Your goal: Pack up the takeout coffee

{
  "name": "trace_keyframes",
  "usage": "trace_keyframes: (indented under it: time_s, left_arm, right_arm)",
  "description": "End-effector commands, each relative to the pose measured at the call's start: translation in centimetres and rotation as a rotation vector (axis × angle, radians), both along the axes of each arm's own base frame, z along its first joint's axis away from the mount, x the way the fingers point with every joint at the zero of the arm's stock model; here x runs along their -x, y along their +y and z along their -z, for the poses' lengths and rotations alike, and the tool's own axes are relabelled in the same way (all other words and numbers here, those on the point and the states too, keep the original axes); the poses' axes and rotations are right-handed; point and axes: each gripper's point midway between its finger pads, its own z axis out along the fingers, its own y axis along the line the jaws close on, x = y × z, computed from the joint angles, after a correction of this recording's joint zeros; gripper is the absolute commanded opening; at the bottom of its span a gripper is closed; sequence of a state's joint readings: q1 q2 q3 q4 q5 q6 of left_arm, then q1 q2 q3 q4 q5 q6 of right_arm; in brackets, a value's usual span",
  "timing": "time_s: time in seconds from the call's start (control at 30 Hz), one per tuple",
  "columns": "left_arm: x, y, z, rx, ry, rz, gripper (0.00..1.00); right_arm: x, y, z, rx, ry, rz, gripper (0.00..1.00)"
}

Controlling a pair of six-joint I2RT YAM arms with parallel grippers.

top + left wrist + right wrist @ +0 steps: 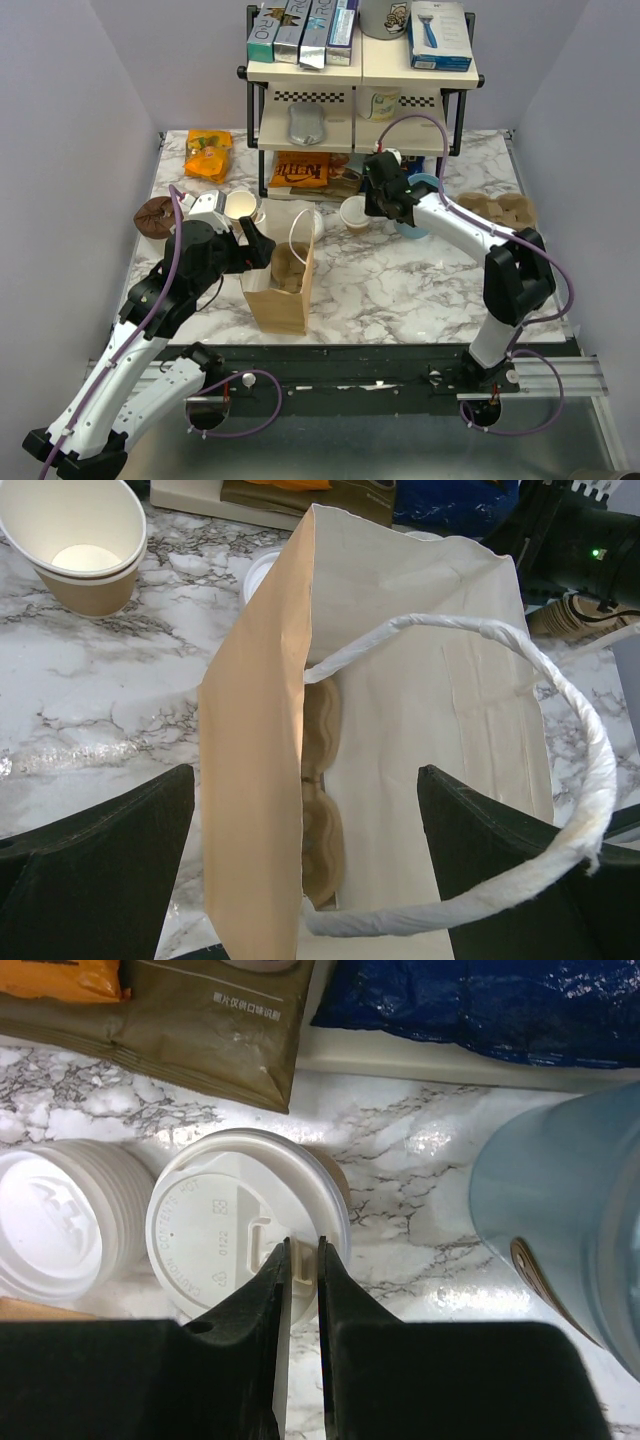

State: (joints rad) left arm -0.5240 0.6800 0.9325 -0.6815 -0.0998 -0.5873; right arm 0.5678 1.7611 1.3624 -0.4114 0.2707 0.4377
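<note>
The takeout coffee, a tan cup with a white lid, stands in front of the shelf rack. My right gripper is above it, its jaws pinched on the lid's raised spout at the rim; it also shows in the top view. The brown paper bag stands open at centre left with a pulp cup carrier inside. My left gripper is open, and its jaws straddle the bag's left wall and white handle.
Stacked lidless tan cups and a stack of white lids lie left of the coffee. A light-blue cup stands close on its right. The shelf rack and snack packets are behind, and a cup carrier is at the far right.
</note>
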Motion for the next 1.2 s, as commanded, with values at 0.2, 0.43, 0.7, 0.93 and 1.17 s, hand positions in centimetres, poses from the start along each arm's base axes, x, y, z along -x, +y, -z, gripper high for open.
trace_keyframes:
  time_s: [0.2, 0.43, 0.7, 0.93, 1.17]
  left_arm:
    - [0.0, -0.2, -0.4, 0.014, -0.011, 0.01, 0.99]
    - [0.2, -0.3, -0.3, 0.018, -0.009, 0.016, 0.99]
    - [0.5, -1.1, -0.4, 0.024, -0.016, 0.07, 0.99]
    - [0.6, -1.6, 0.4, 0.019, 0.004, 0.1, 0.99]
    - [0.4, -2.0, 1.7, 0.026, 0.042, 0.102, 0.99]
  right_arm:
    - [2.2, -0.4, -1.1, -0.049, 0.016, -0.032, 0.01]
    - [3.9, -1.0, 0.8, -0.047, 0.129, -0.009, 0.01]
    - [7.3, -1.5, -1.2, -0.106, 0.119, -0.081, 0.01]
    - [10.6, -2.7, -2.1, -0.127, 0.103, -0.148, 0.01]
    - [13.6, -4.0, -4.4, -0.156, 0.037, -0.205, 0.01]
